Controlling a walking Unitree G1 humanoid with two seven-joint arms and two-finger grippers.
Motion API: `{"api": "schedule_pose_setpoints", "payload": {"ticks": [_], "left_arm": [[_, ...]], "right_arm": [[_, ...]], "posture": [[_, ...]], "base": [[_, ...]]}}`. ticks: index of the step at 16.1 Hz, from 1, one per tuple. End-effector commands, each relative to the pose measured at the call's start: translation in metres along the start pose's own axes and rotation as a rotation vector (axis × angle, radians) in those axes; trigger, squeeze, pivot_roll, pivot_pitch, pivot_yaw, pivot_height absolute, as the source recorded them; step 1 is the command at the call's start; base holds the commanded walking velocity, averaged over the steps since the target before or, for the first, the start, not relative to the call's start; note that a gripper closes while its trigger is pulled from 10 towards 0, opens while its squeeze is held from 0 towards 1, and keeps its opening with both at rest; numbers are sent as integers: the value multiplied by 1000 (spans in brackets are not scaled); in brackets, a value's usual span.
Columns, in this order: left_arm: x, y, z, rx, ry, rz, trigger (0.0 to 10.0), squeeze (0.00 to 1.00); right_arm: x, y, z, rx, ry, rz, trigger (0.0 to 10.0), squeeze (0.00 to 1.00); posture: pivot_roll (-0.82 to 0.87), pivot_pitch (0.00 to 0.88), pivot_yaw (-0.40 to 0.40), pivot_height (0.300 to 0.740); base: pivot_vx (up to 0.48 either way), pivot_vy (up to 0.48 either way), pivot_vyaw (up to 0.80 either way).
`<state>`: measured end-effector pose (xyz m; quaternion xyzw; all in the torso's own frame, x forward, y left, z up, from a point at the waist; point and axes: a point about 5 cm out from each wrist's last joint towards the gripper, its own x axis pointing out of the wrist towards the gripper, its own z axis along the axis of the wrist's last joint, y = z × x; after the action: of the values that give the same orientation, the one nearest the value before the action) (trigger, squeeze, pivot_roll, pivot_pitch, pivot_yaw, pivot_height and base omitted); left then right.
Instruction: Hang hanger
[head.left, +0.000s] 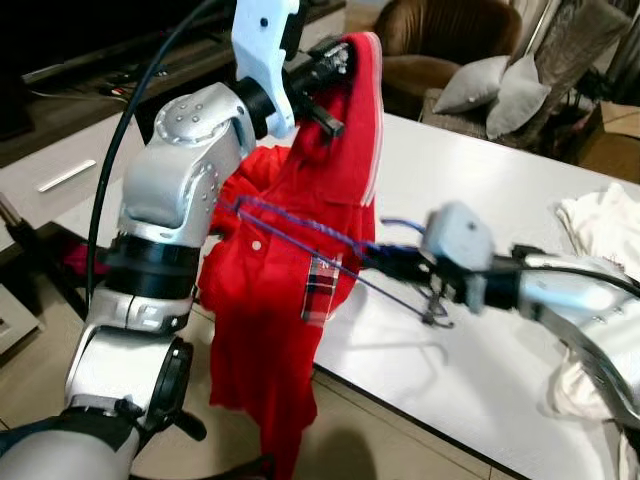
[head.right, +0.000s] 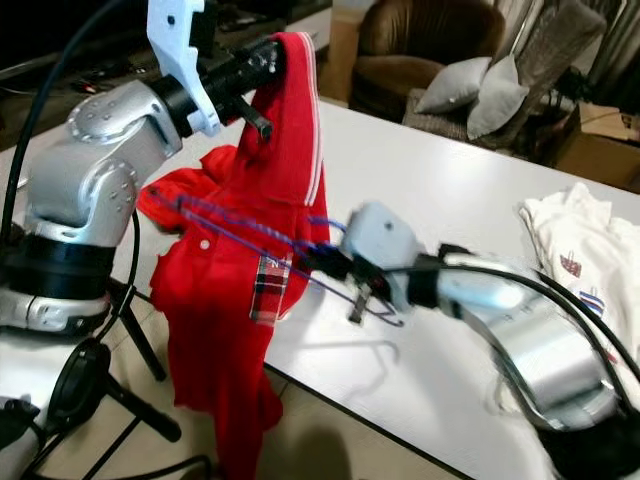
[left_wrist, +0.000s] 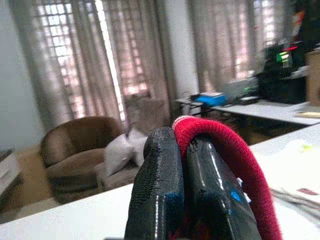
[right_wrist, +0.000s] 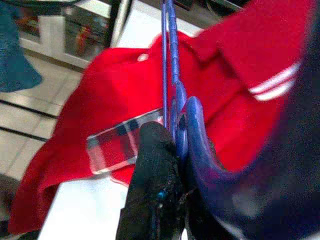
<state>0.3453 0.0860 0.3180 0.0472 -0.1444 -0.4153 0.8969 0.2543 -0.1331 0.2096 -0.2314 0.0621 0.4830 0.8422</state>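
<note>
A red polo shirt (head.left: 270, 330) with a plaid chest patch hangs off the white table's (head.left: 470, 200) near edge. My left gripper (head.left: 335, 60) is raised high and shut on the shirt's white-striped collar (left_wrist: 220, 145). A thin blue wire hanger (head.left: 300, 235) is held in front of the shirt, outside its neck opening. My right gripper (head.left: 385, 262) is shut on the hanger near its hook (right_wrist: 200, 150), just right of the shirt over the table.
White clothes (head.left: 600, 240) lie heaped at the table's right end. Behind the table stand a brown armchair (head.left: 440, 40) and grey pillows (head.left: 495, 90). A black tripod (head.right: 120, 380) stands on the tiled floor at left, and a low cabinet (head.left: 60, 180) lies beyond.
</note>
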Motion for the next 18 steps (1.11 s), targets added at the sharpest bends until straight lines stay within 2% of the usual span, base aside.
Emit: {"api": "schedule_pose_setpoints", "payload": {"ticks": [1,4,5,6,7,8,10,12,13,15,16,17,18], "left_arm": [[0,-5,11,-25,-40,-47,10000,0],[-3,-4,33,-76,-134,-72,10000,0],[-5,2,53,-94,-242,-65,10000,0],[-6,6,63,-100,-292,-59,10000,0],[-12,21,98,-101,-477,-10,10000,0],[-19,34,127,-92,-614,38,10000,0],[-30,45,148,-69,-704,90,10000,0],[-34,50,145,-47,-690,136,10000,0],[-31,51,122,-74,-607,164,10000,0],[-17,46,81,-67,-430,205,10000,0],[-10,43,60,-53,-339,227,10000,0],[-6,40,48,-59,-285,233,10000,0],[4,34,9,-42,-115,274,10000,0]], "right_arm": [[4,-11,-5,10,43,-75,10000,0],[11,-36,-8,19,82,-228,10000,0],[11,-66,-3,-27,88,-366,10000,0],[10,-78,0,-56,86,-424,10000,0],[-5,-132,33,-149,-32,-709,10000,0],[-30,-168,75,-211,-206,-954,10000,0],[-50,-182,109,-232,-377,-1054,10000,0],[-39,-180,107,-265,-376,-984,10000,0],[-13,-169,81,-258,-321,-869,10000,0],[15,-147,40,-240,-233,-703,10000,0],[24,-134,20,-211,-189,-636,10000,0],[27,-127,10,-202,-165,-607,10000,0],[30,-105,-15,-174,-109,-507,10000,0]], "posture": [[37,0,-13,740],[35,0,-13,740],[28,0,-9,740],[28,0,-9,740],[35,0,-18,740],[35,0,-18,740],[43,0,-34,740],[43,0,-34,740],[49,0,-41,740],[48,0,-34,740],[49,0,-33,740],[49,0,-33,740],[50,0,-26,740]], "base": [[0,0,0],[0,0,0],[0,0,0],[0,0,0],[0,0,0],[0,0,0],[0,0,0],[0,0,0],[0,0,0],[0,0,0],[0,0,0],[0,0,0],[0,0,0]]}}
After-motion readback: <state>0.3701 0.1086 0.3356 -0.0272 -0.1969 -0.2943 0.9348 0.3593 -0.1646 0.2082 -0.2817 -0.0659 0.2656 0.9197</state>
